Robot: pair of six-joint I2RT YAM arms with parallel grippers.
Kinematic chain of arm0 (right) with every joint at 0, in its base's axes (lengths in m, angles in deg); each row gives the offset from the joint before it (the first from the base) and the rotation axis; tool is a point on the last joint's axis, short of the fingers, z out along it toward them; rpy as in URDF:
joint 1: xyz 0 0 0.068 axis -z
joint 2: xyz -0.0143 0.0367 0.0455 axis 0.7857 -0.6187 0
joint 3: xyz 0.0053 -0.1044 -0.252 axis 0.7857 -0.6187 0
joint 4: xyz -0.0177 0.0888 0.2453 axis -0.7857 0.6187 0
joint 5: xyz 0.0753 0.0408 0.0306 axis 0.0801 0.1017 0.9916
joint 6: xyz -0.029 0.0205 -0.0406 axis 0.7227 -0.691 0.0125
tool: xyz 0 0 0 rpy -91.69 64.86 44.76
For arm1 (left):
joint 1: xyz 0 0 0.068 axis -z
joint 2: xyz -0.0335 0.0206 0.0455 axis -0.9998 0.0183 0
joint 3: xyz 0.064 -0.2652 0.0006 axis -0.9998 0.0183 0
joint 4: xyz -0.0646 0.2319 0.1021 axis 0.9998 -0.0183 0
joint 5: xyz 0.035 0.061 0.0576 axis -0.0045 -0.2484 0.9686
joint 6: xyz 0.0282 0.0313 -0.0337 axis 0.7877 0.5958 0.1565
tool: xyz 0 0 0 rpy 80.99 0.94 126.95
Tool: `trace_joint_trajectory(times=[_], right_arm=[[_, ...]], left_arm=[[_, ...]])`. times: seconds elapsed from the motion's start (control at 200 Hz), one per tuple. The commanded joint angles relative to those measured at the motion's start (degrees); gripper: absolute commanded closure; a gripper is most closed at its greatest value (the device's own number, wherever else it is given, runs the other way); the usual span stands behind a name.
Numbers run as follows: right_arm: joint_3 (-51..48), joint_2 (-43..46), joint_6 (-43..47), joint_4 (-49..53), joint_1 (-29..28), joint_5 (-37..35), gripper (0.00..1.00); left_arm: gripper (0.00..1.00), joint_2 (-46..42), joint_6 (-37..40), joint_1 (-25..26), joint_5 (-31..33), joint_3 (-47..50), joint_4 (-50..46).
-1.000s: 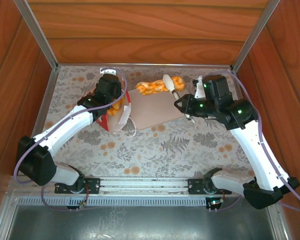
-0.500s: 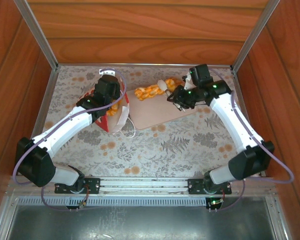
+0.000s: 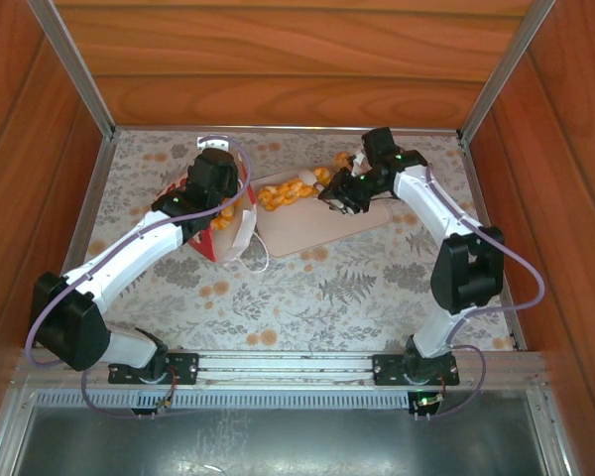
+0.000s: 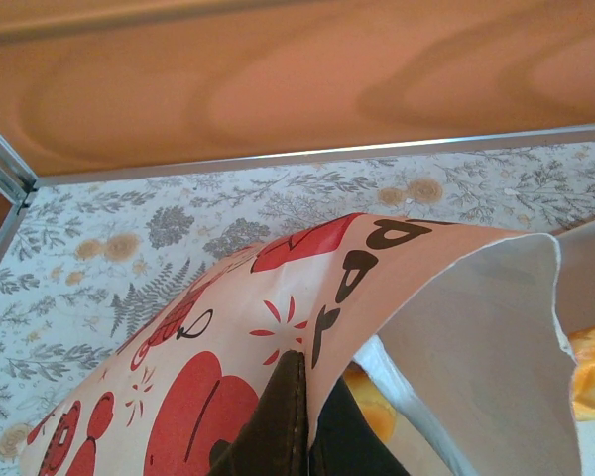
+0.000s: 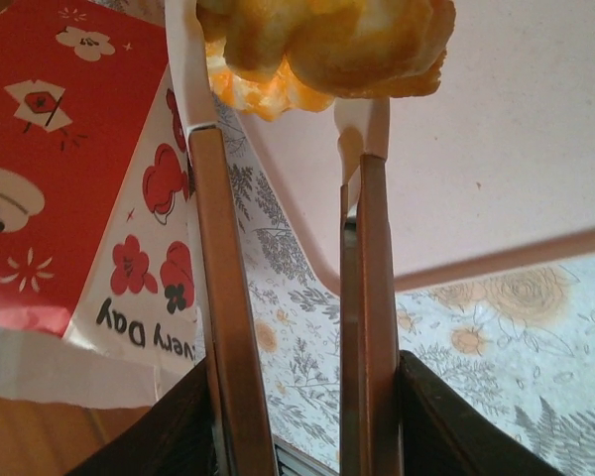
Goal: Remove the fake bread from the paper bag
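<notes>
Here, the left claw (image 4: 302,421) is clamped on the paper bag (image 4: 208,377) at upper left — the right claw (image 5: 283,114) stands apart, fake bread (image 5: 322,40) at its tips, upper centre.

- You have warm, even light from above, with only soft shadows on the table (image 3: 307,288).
- Your left wrist view blurs the nearest bag (image 4: 208,397) fold.
- Your right wrist view leaves the bread (image 5: 327,40) soft and the tray (image 5: 516,129) washed out.
</notes>
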Motion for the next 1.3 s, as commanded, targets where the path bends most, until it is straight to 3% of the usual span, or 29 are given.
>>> trace_joint_trajectory(times=[0.0, 0.455, 0.7, 1.294], right_arm=[[2.84, -1.81, -0.60, -2.96, 0.63, 6.36, 0.55], [2.20, -7.78, -3.33, -8.26, 3.06, 10.13, 0.35], [1.55, -10.28, -4.32, -10.62, 3.98, 10.19, 0.39], [4.95, -10.32, 1.86, -7.88, 4.16, 1.12, 0.53]], left_arm=[[1.00, -1.81, 0.25, -0.01, 1.12, -0.10, 2.11], [1.00, -0.70, -0.10, -0.01, -1.26, -0.83, 2.13], [1.00, -1.08, -0.18, 0.05, -1.29, -0.54, 2.15], [1.00, -0.95, -0.36, 0.05, -2.31, -0.50, 2.21]])
